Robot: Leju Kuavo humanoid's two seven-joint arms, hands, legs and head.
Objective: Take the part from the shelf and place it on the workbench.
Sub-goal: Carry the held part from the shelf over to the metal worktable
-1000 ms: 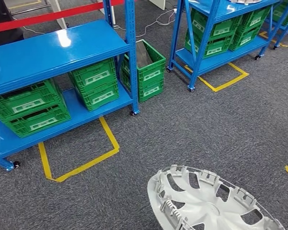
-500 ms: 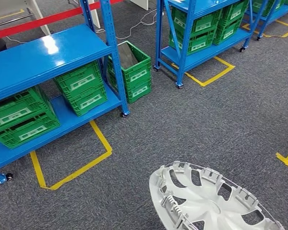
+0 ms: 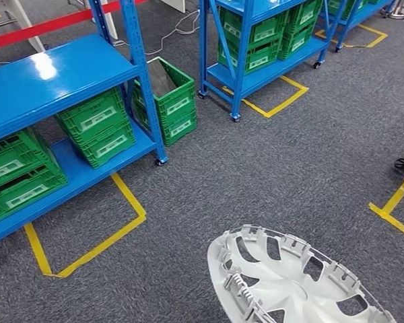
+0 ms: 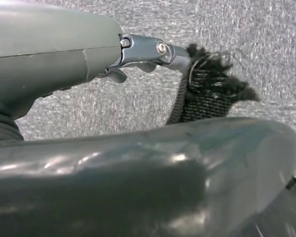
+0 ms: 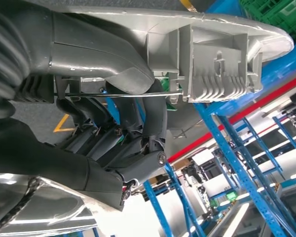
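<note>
Currently the blue shelf [image 3: 52, 81] with green crates [image 3: 95, 126] stands on grey carpet [image 3: 271, 168]. White wheel cover [image 3: 291, 279] sits low in the head view, grasped by the right hand [image 5: 113, 128]. Left hand [image 4: 146, 49]: state cannot be told.

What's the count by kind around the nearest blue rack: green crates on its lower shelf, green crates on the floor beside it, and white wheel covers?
Shelf crates: 4, in two stacks of two
Floor crates: 2, stacked
White wheel cover: 1
Total: 7
</note>
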